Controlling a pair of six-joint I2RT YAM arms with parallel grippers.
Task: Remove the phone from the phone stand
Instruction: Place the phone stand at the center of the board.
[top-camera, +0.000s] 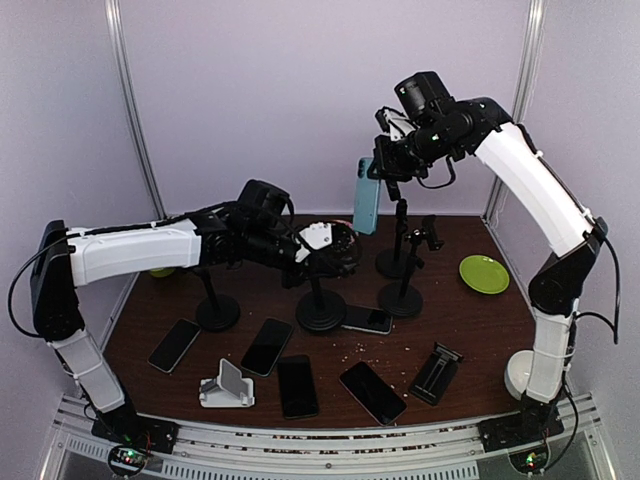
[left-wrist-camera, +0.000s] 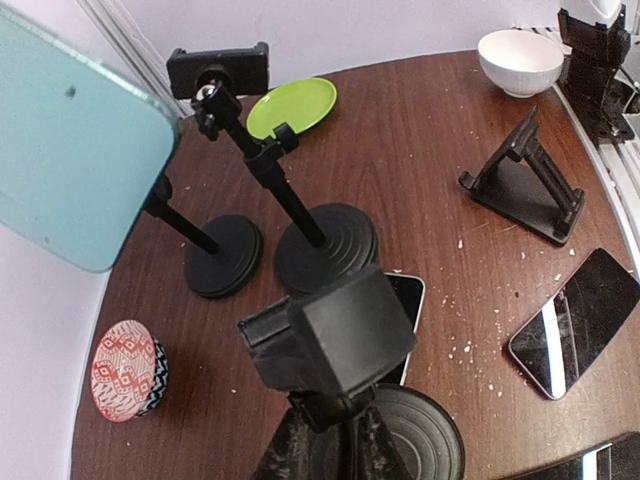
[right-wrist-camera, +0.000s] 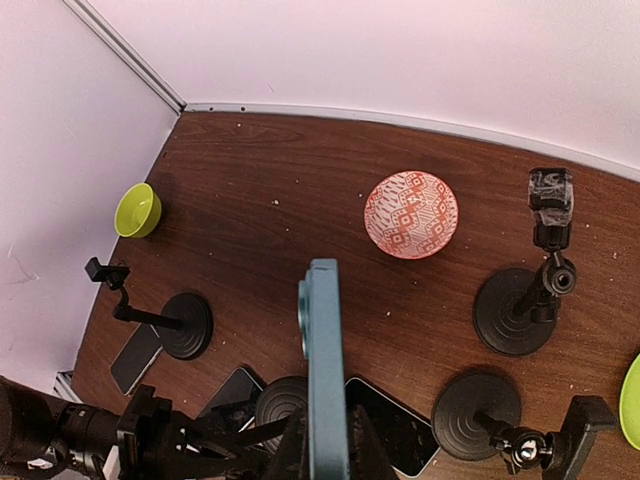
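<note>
Aloft, slim teal phone (top-camera: 367, 196); black stand (left-wrist-camera: 330, 335).

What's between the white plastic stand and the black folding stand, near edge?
Two glossy black rectangular phones, lying flat side by side; clear in the top external view.

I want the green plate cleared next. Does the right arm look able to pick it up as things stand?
Probably not yet: the right hand is shut on the teal phone, held high. The green plate itself lies uncovered near that arm.
</note>
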